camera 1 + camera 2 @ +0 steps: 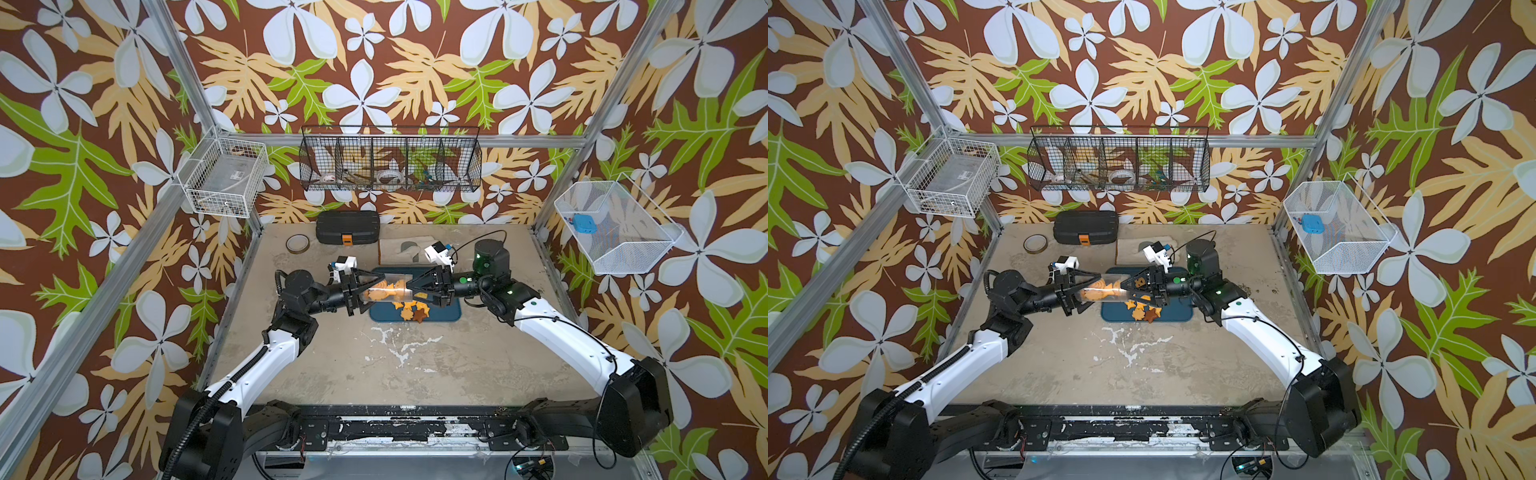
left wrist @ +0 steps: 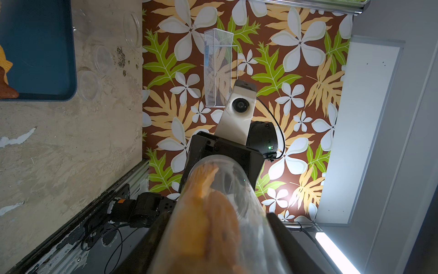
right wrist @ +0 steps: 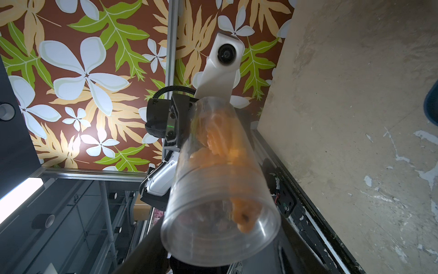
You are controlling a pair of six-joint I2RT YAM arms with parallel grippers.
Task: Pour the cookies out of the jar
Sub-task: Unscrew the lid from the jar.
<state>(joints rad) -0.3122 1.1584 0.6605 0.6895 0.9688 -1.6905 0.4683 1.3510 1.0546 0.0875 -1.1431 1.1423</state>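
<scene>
Above worn tabletop (image 1: 415, 365), the jar (image 1: 395, 280) is hanging level, some cookies (image 1: 384, 294) inside, others lying on the blue tray (image 1: 451, 316) beneath. Left gripper (image 1: 371, 291) and right gripper (image 1: 411, 287) are clamping its ends; only the right wrist view is showing its open end.

A: What is sitting on the tabletop (image 1: 415, 374)?
B: A blue tray (image 1: 451, 311) is lying near the middle, and a black case (image 1: 347, 226) with an orange latch is sitting against the back wall
A: Anything lying near them?
B: A tape roll (image 1: 297, 243) is lying flat just left of the case, a beige slab (image 1: 390, 251) is resting behind the tray, and clear discs (image 2: 88, 84) are lying beside the tray's edge. White scuffs (image 1: 399, 349) are showing nearer the front
</scene>
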